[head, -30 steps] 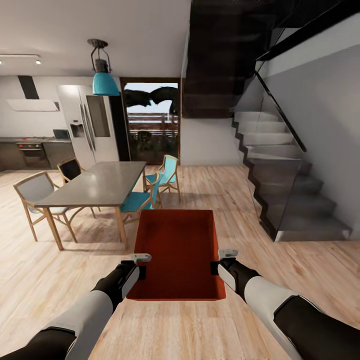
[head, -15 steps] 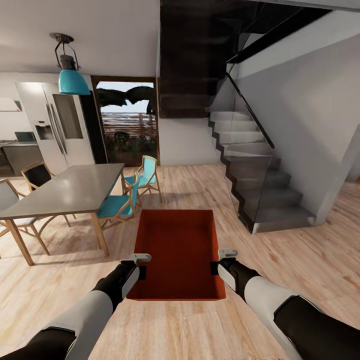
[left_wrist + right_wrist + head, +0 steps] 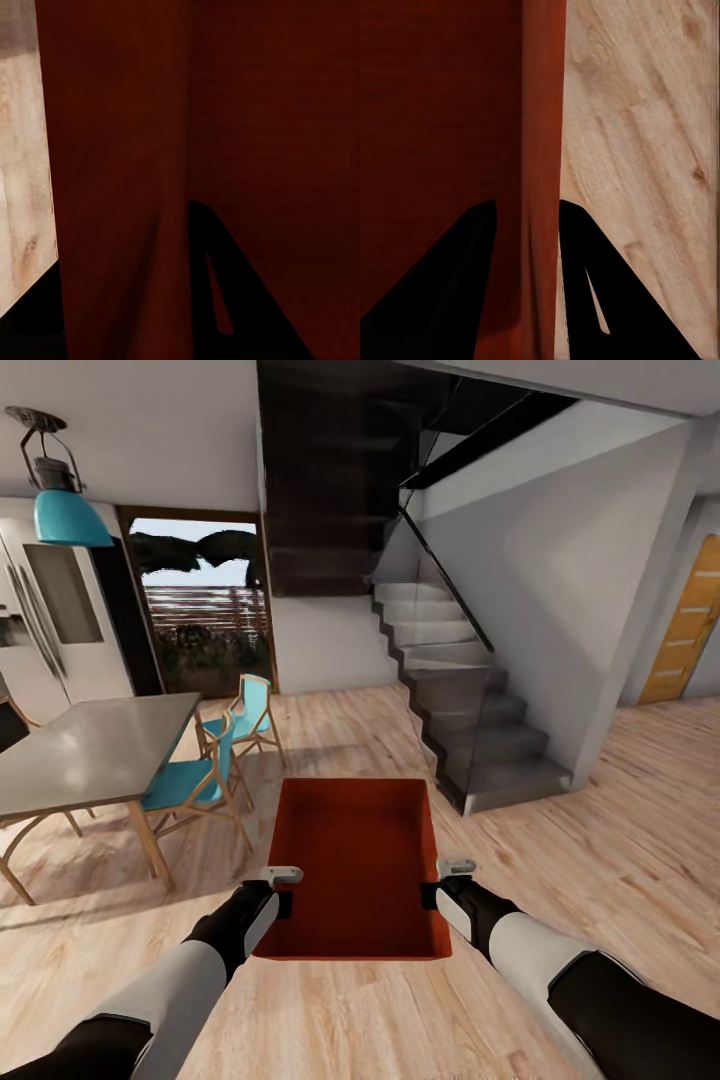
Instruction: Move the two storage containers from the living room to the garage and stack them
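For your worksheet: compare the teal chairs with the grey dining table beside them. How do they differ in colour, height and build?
Colour: the chairs have teal seats and backs; the table has a plain grey top.
Height: the chair seats sit lower than the table top.
Build: each chair has a seat and an upright back; the table has one broad flat top.
Shared: both have light wooden legs and stand on the plank floor.

Red-orange lidless storage container (image 3: 352, 865), level, seemingly empty.
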You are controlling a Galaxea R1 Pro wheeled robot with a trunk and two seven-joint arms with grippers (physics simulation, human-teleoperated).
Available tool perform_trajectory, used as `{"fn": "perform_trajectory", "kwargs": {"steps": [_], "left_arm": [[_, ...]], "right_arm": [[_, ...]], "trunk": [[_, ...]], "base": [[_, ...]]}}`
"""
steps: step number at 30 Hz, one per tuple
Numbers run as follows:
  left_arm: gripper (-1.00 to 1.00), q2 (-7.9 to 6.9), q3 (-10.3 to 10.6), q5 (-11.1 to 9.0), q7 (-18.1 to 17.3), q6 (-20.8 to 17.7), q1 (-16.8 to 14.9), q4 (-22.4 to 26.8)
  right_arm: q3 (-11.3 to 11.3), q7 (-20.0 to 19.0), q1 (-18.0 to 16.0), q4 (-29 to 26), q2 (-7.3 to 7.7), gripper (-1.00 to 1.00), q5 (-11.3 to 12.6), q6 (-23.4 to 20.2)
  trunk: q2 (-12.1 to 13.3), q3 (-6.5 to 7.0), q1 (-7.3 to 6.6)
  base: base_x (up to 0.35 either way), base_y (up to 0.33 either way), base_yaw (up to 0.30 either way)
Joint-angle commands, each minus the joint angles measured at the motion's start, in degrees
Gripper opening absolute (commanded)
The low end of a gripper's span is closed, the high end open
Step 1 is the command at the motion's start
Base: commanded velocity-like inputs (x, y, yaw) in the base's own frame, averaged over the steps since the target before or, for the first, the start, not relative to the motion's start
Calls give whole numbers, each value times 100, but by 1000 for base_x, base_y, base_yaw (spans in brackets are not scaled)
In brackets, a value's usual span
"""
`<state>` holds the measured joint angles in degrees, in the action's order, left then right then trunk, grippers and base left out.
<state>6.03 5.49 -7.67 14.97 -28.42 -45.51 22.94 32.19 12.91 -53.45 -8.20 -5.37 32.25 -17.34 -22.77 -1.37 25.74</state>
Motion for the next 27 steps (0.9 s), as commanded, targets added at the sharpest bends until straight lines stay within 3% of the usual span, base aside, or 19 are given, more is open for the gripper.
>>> {"fn": "perform_trajectory", "kwargs": {"steps": [1,22,27], "left_arm": [[-100,-23,31,37,67,-59,-2,-148],[-100,-16,31,37,67,-59,-2,-149],[-100,-14,31,37,67,-59,-2,-148]], "right_arm": [[59,1,-8,-41,1,-100,71,-15],[38,1,-8,-41,35,-100,80,-6],[33,9,-8,-40,37,-100,80,-6]], "trunk": [[-15,-13,4],[-15,-13,4],[-15,-13,4]], "base": [[0,0,-269],[0,0,-23],[0,0,-241]]}}
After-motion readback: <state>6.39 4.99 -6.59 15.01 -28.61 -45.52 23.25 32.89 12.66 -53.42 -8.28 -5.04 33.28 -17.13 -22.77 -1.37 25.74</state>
